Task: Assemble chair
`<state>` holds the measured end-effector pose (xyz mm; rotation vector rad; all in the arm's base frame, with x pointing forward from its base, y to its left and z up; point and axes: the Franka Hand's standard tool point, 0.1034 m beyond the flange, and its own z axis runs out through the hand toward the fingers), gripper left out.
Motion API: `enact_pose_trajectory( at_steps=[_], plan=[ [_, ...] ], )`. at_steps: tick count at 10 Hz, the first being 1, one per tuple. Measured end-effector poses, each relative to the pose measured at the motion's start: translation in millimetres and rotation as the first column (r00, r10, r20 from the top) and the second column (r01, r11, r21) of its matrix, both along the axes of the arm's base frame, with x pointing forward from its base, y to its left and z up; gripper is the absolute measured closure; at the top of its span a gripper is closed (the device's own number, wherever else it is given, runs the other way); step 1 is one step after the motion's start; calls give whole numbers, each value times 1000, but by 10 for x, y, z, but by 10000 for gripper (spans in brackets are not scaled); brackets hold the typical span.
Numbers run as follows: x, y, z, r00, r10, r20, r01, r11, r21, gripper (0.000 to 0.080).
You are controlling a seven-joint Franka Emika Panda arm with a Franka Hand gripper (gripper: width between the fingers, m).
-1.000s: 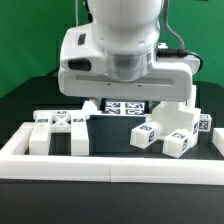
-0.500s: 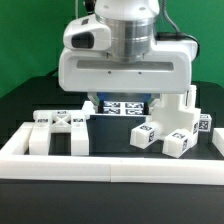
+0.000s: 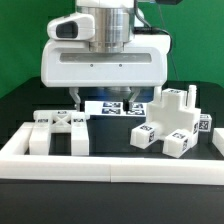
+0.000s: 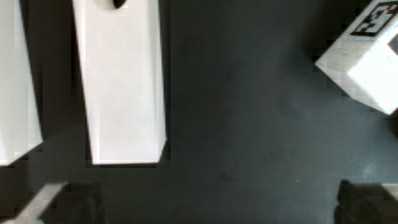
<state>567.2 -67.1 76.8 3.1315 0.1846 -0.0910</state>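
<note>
one gripper [image 4: 210, 205], two fingertips [image 4: 54, 203] visible in the wrist view. they are spread wide apart with only black table [image 4: 231, 130] between them, gripping nothing. in the exterior view the gripper hangs above the one marker board [image 3: 112, 107], its fingers visible below the big white housing.

chair parts sit in two groups. one is a low tagged piece [image 3: 57, 128] on the exterior view's left. the other is a heap of blocks [image 3: 170, 125] on the exterior view's right: at least three, touching, exact count unclear. the groups are well apart and neither touches the gripper. one border rail [image 3: 110, 165] runs across the front.

both views show the finger gap. the wrist view also has two long white strips [image 4: 121, 80], cannot tell which parts, and one tagged block corner [image 4: 365, 65]. only the exterior view shows the rail and the board.
</note>
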Motion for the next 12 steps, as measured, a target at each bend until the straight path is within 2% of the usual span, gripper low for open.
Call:
enact_pose_trajectory(
  at_steps=[3, 4, 7, 12],
  plan=[
    [-10, -9, -15, 1000, 2, -3, -2, 1000, 0, 151],
    [-70, -102, -85, 997, 71, 6, -71, 997, -3, 151],
    [-294, -311, -289, 995, 96, -15, -96, 995, -3, 151],
    [-313, -346, -342, 995, 96, -21, -96, 995, -4, 151]
  ],
)
